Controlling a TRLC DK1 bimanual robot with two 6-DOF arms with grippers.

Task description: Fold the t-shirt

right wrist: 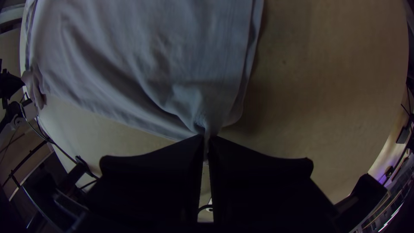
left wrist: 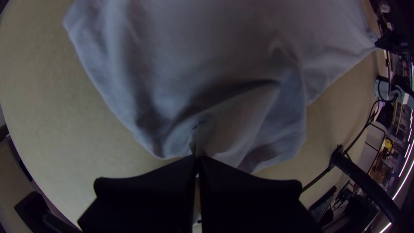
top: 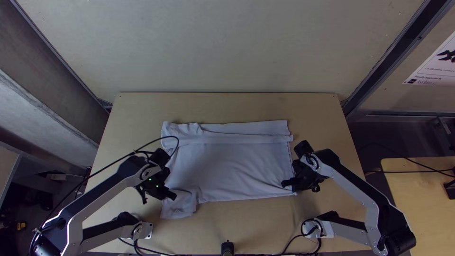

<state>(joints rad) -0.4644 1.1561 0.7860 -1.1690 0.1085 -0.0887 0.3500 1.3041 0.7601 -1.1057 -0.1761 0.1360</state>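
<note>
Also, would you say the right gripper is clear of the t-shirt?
No, the right gripper has part of the t-shirt pinched between its fingers.

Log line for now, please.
t-shirt: spread, rumpled near left | left gripper: shut on near-left part | right gripper: shut on near-right corner

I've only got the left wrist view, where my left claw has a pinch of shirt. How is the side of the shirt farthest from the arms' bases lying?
Observer: In the top view, a long band runs along that side of the t-shirt; it looks folded over.
Operator: And the other arm, does it really have cloth between its fingers, or is it just touching?
Observer: It has cloth. The right wrist view shows fabric gathered up between the right claw's two fingers.
</note>
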